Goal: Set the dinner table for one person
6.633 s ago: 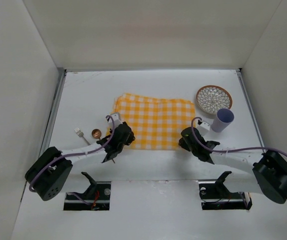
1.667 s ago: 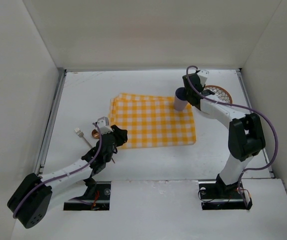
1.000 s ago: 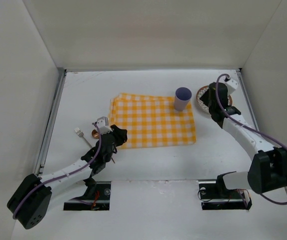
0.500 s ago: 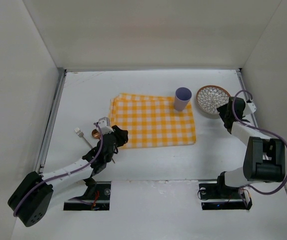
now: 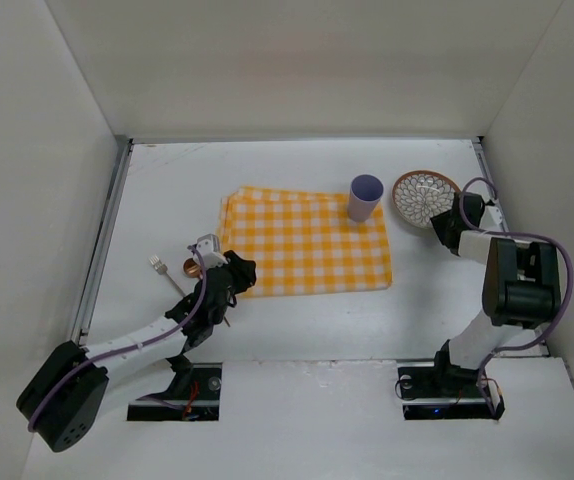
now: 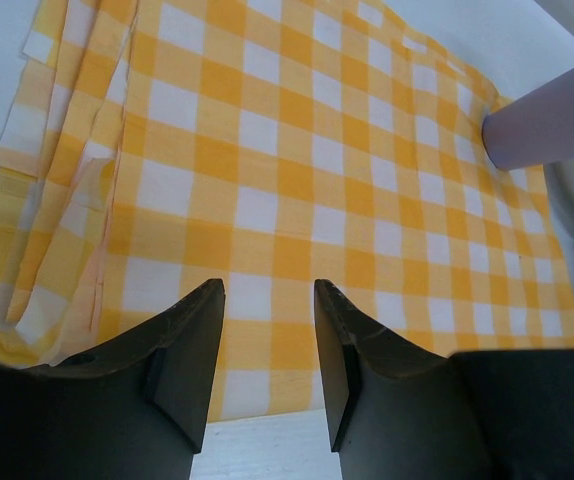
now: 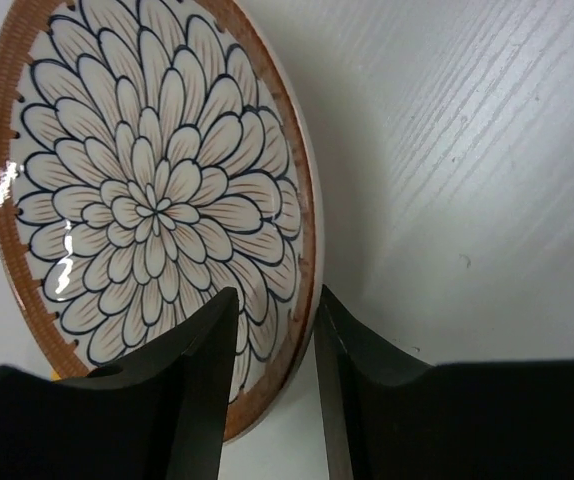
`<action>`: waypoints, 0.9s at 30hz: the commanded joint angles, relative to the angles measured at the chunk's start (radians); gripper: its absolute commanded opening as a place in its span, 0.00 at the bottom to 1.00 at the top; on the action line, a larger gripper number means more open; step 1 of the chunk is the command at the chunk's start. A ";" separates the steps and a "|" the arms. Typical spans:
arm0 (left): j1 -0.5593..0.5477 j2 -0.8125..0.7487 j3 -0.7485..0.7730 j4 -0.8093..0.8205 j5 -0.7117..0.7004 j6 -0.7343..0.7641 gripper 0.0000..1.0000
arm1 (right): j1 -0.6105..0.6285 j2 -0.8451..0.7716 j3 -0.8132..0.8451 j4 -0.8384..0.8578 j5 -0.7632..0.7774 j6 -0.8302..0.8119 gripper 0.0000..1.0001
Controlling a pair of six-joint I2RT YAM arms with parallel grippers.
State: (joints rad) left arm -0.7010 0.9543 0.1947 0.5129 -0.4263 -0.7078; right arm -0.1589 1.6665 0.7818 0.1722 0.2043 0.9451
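The dinner table (image 5: 167,190) is the large white top. A yellow-and-white checked cloth (image 5: 307,245) lies at its middle, with a purple cup (image 5: 365,197) upright on the cloth's far right corner. A flower-patterned plate with a brown rim (image 5: 419,190) sits right of the cup. My right gripper (image 5: 447,225) is open at the plate's near right edge. In the right wrist view its fingers (image 7: 275,295) straddle the plate's rim (image 7: 302,200). My left gripper (image 5: 229,282) is open and empty over the cloth's near left part (image 6: 267,290).
A fork (image 5: 160,270) and a copper spoon (image 5: 193,266) lie on the table left of the left gripper. White walls close the table on three sides, with metal rails (image 5: 107,230) along its edges. The cup also shows in the left wrist view (image 6: 547,125).
The right gripper set the cup on the cloth's far right corner, let go, then swung round the plate to its near right edge. The left arm has barely moved.
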 commanded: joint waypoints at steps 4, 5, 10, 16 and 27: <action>0.010 0.000 -0.003 0.056 -0.015 0.005 0.39 | -0.023 0.067 0.043 0.098 -0.051 0.052 0.23; 0.013 0.006 -0.003 0.056 -0.015 0.005 0.39 | -0.027 0.067 0.034 0.110 -0.060 0.060 0.17; 0.010 0.003 -0.003 0.058 -0.012 0.005 0.39 | -0.038 -0.054 -0.062 0.219 -0.063 0.086 0.04; 0.007 -0.003 -0.004 0.059 -0.005 0.005 0.39 | -0.051 -0.357 -0.104 0.213 -0.069 0.118 0.03; 0.004 -0.029 -0.008 0.049 -0.035 0.014 0.38 | 0.181 -0.695 0.033 0.030 -0.151 0.040 0.03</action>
State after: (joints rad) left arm -0.6964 0.9443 0.1947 0.5270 -0.4278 -0.7071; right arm -0.1051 1.0233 0.7124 0.1078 0.1539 0.9966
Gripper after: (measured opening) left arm 0.385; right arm 0.114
